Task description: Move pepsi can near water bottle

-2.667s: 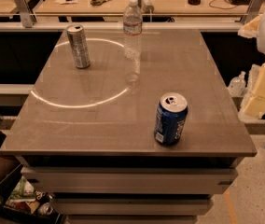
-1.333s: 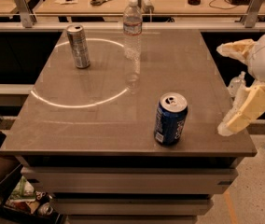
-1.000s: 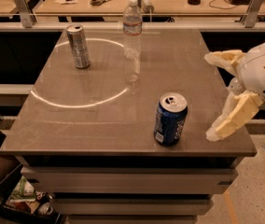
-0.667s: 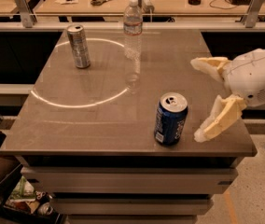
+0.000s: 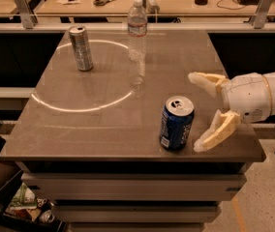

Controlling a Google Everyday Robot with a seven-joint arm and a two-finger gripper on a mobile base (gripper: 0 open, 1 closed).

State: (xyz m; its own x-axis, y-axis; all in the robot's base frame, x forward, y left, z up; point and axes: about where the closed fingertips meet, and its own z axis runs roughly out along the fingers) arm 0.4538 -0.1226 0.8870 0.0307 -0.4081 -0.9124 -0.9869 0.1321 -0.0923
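The pepsi can (image 5: 176, 123) stands upright near the front right of the brown table (image 5: 103, 124); it is blue with a silver top and a white label patch. The water bottle (image 5: 137, 29) stands upright in the table's far half, clear with a white cap. My gripper (image 5: 196, 111) comes in from the right with its cream fingers spread wide. It is open and empty, just right of the can and not touching it. One finger (image 5: 206, 79) is beyond the can's level, the other (image 5: 216, 133) is nearer the front edge.
A taller slim silver-grey can (image 5: 81, 48) stands at the far left of the table. A bright ring of light (image 5: 79, 108) lies on the tabletop. A wooden bench with scissors (image 5: 105, 1) lies behind a rail. Clutter sits on the floor at lower left (image 5: 21, 202).
My gripper has moved in from the right edge of the view leftward toward the pepsi can, staying open. The cans and the bottle have not moved.
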